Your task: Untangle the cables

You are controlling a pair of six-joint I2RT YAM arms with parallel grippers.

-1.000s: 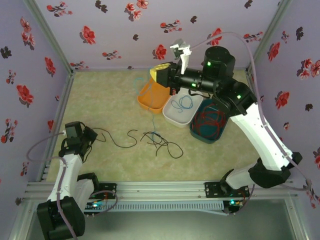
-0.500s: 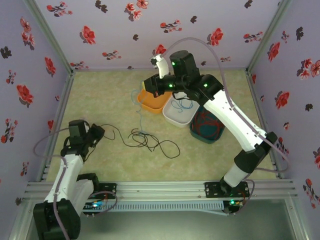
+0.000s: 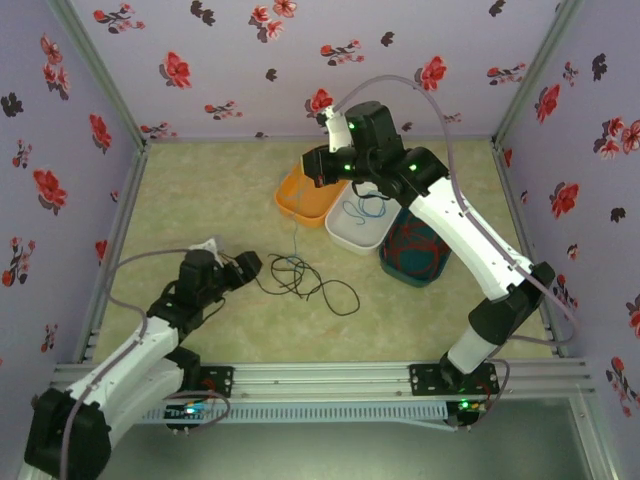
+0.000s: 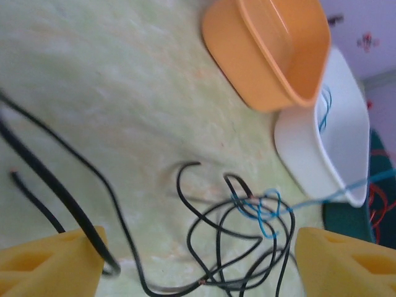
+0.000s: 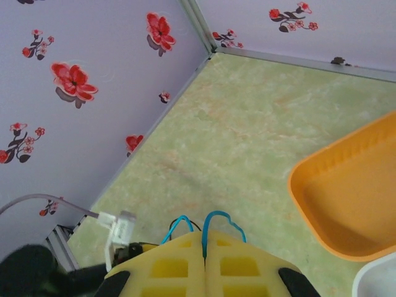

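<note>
Left wrist: thin black cables (image 4: 52,185) looped; blue cable (image 4: 260,209) knotted among them.

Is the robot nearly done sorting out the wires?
Roughly halfway. Done: red cables lie in the teal bin, blue cable in the white bin. In hand: the right pincer is shut on a blue strand caught in the black cables. To do: the black cables lie tangled on the table, by the open left pincer.
</note>
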